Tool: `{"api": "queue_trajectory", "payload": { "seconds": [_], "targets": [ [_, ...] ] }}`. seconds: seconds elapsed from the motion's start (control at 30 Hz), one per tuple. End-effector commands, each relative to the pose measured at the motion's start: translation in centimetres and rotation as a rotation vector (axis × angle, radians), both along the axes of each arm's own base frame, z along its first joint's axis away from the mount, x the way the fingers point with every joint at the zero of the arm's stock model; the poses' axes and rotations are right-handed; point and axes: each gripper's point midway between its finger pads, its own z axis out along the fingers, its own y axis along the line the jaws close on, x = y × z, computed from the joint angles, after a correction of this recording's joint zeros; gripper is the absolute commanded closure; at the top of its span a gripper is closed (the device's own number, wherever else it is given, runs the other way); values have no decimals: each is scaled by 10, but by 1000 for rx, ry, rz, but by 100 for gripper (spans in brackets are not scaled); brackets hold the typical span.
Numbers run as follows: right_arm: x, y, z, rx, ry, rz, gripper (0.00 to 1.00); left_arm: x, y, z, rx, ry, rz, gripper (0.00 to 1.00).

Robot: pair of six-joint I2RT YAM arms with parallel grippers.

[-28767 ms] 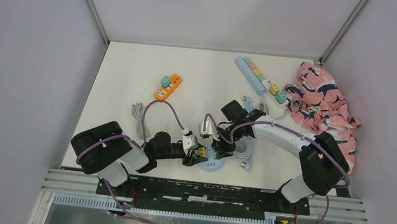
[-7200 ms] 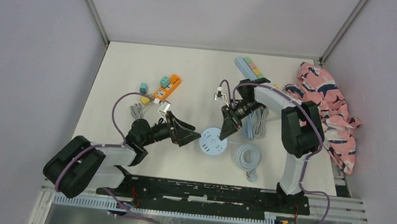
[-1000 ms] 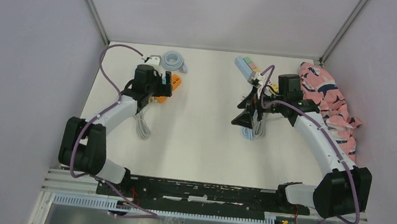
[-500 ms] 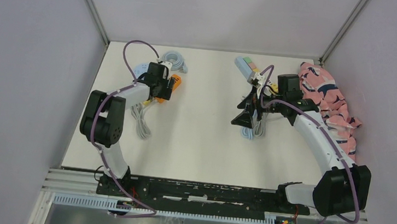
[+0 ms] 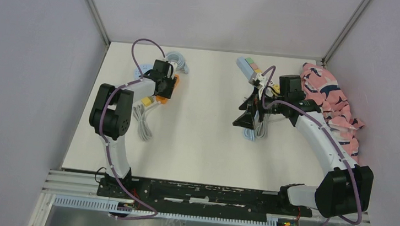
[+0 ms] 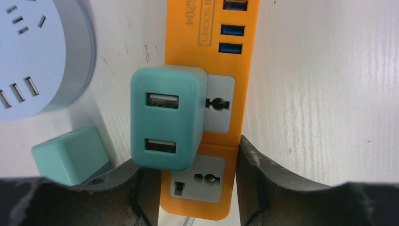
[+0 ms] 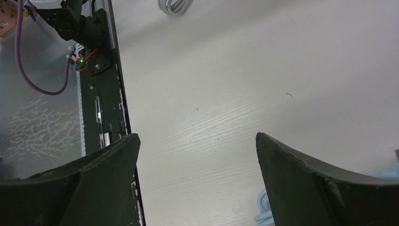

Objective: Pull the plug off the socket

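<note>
teal plug (image 6: pixel 167 117), seated in the orange power strip (image 6: pixel 243 103) at the far left of the table (image 6: pixel 320 94). face with 2 usb ports turned up toward the left wrist camera, body hanging over the left edge of the strip. judged not yet pulled out: lying flat against the gray socket plate.

going from the left: round pale socket hub (image 6: pixel 33 56) in the upper corner, apart from the strip. below it 1 loose teal cube (image 6: pixel 68 157), just beside the plug but in no socket. then the plug itself, then the strip, with 3 usb ports above the plug and 1 free socket below it.

left gripper (image 6: pixel 195 157): narrowed onto the near end of the strip, 1 finger at each long edge, just under the plug. seems to clamp the strip and not the plug. probably placed so for pinning the strip down during the pull, against lifting together with the plug.

further right, a wide bare stretch of table. right gripper (image 7: pixel 197 136): spread fully, nothing between the fingers, hanging over a pale coiled cable (image 5: pixel 255 130) near the pastel power strip (image 5: pixel 251 68), well apart from the plug. probably meant for taking the plug, with a long way to cross first. at the far right, patterned cloth (image 5: pixel 328 106), not involved.
</note>
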Motion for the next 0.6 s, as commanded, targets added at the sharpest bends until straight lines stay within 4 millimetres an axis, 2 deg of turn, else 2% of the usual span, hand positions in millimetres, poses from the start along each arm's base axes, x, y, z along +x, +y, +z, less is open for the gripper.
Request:
{"api": "queue_trajectory", "payload": {
  "seconds": [0.0,0.1,0.17,0.37,0.47,0.57],
  "targets": [
    [5,2,16,12,-62,13,0,5,-12,8,-56,-9,-30,74],
    [5,1,16,9,-64,12,0,-1,-27,22,-120,-31,-47,91],
    [5,1,17,6,-69,14,0,-12,-37,27,-159,-39,-68,95],
    [5,-1,17,-6,-78,16,0,-61,-94,50,-273,-96,-283,97],
    [5,-1,17,-10,-82,16,0,-93,-126,51,-263,-119,-429,97],
    [5,-2,18,-12,-88,15,0,-126,-152,44,-249,-118,-578,97]
  ]
}}
